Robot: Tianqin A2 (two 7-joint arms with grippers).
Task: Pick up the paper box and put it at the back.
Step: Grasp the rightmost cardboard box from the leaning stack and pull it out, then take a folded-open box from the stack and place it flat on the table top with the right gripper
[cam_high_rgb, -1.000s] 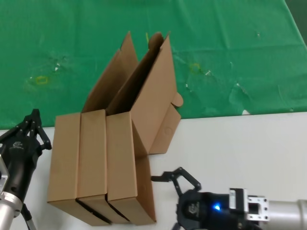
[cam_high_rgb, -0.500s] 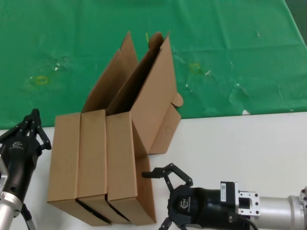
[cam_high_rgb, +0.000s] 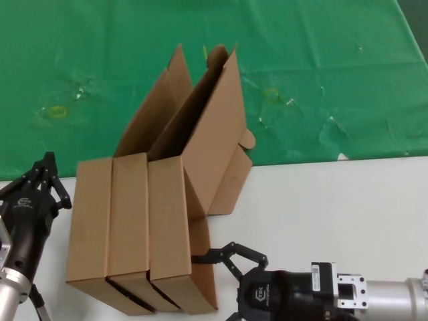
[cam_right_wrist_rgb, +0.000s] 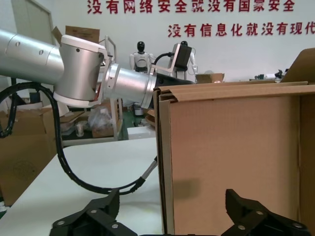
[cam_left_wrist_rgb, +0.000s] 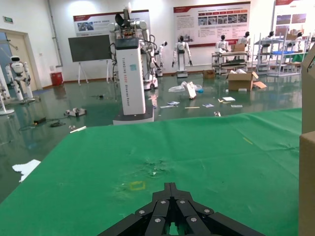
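Observation:
Three alike brown paper boxes stand side by side on the white table, their open lids leaning back over the green cloth (cam_high_rgb: 321, 80). My right gripper (cam_high_rgb: 215, 287) is open at the front corner of the rightmost paper box (cam_high_rgb: 168, 221). One finger (cam_high_rgb: 204, 257) reaches the box's side wall. In the right wrist view the box's wall edge (cam_right_wrist_rgb: 165, 162) stands between the spread jaws of the right gripper (cam_right_wrist_rgb: 172, 209). My left gripper (cam_high_rgb: 44, 167) is shut and empty, parked just left of the leftmost box (cam_high_rgb: 90, 214). It shows shut in the left wrist view (cam_left_wrist_rgb: 171, 189).
The white tabletop (cam_high_rgb: 334, 207) runs along the front, right of the boxes. The green cloth carries small yellowish marks (cam_high_rgb: 57, 112). A box edge (cam_left_wrist_rgb: 307, 187) shows in the left wrist view. My left arm (cam_right_wrist_rgb: 78, 73) shows beyond the box in the right wrist view.
My right gripper has moved left towards the rightmost box, and its jaws now straddle the box's front corner. The left arm and the boxes have not moved.

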